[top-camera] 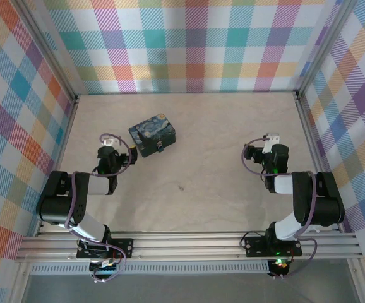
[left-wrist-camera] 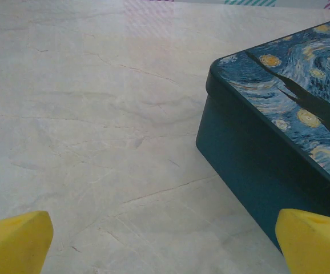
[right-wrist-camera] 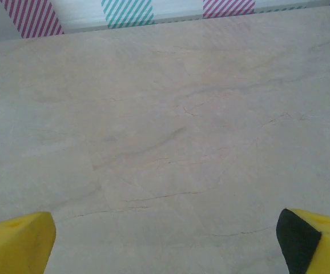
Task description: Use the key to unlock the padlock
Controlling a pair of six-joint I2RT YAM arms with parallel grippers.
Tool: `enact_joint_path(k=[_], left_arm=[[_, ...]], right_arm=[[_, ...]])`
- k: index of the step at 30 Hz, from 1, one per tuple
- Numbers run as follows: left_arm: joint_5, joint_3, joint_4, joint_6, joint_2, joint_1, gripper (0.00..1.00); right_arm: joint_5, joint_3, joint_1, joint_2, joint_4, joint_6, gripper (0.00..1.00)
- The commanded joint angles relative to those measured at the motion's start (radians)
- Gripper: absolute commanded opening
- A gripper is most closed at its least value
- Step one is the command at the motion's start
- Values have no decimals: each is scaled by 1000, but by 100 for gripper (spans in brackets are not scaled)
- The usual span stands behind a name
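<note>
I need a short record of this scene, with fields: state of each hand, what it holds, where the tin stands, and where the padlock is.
left hand: open, holds nothing, low over the table, beside the tin box on its left
right hand: open, holds nothing, over bare table, far right of the tin
tin box: flat on the table, left of centre, turned at an angle
padlock: small silvery piece at the tin's near side; details too small to tell
other: tiny dark speck on the table, nearer the arms; too small to name

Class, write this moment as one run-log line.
left end effector: open, beside tin; right end effector: open, above table; padlock: on tin's near side
</note>
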Motion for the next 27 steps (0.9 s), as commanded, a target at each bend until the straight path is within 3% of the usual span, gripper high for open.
enact_joint_path(k=[1, 21, 24, 27], left_arm=[[3, 10, -7, -9, 2, 4, 100], [4, 1, 3, -11, -7, 4, 100], [-7, -18, -29, -14, -81, 4, 100], [-17, 2, -182, -26, -219, 0, 100]], right_arm=[[3, -3, 3, 1, 34, 6, 100], [0, -8, 4, -2, 41, 7, 100], [6, -4, 5, -61, -16, 10, 100], [-2, 27, 4, -175, -177, 15, 100]])
